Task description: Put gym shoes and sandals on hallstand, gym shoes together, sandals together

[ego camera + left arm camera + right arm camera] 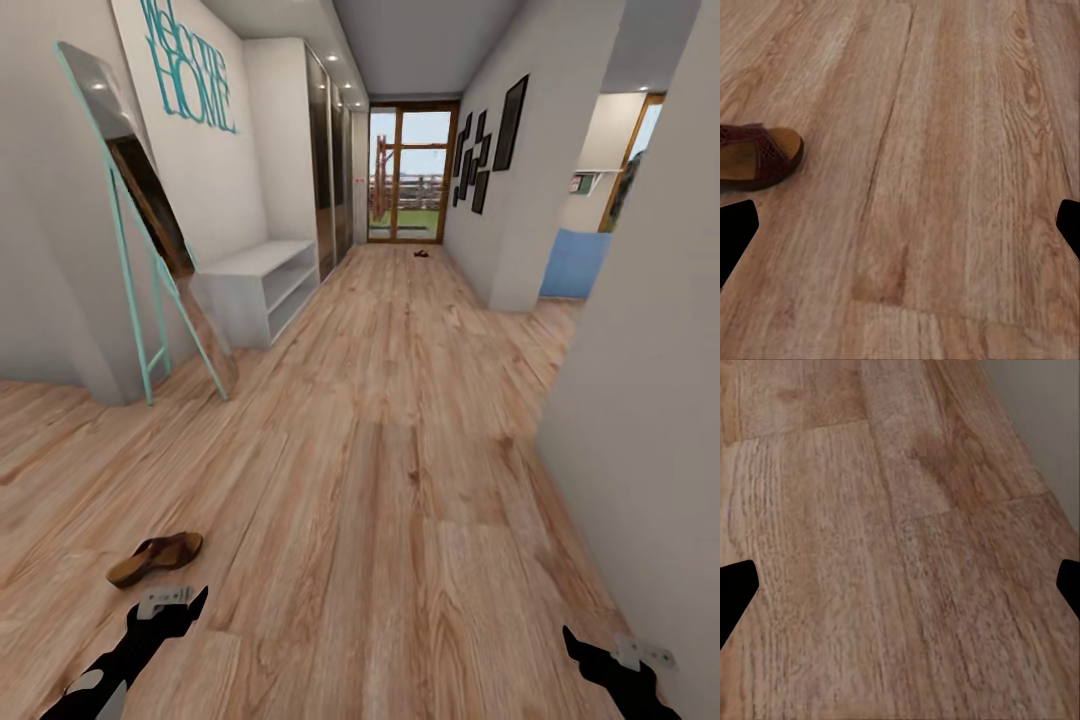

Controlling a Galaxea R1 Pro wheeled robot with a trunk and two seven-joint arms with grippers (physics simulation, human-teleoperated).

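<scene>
One sandal (155, 558) lies on its sole on the corridor floor (380, 480), just ahead of the left claw (170, 608) and apart from it. In the left wrist view the sandal (757, 155) sits beside one finger (dark strap, tan sole). A second small dark shape (421, 253) lies far down the corridor near the glass door (408, 172); what it is cannot be told. Both claws are spread open and empty; the right claw (600, 650) hangs near the wall (650, 400). A low grey bench (262, 285) stands against the left wall beyond a leaning mirror (140, 210).
</scene>
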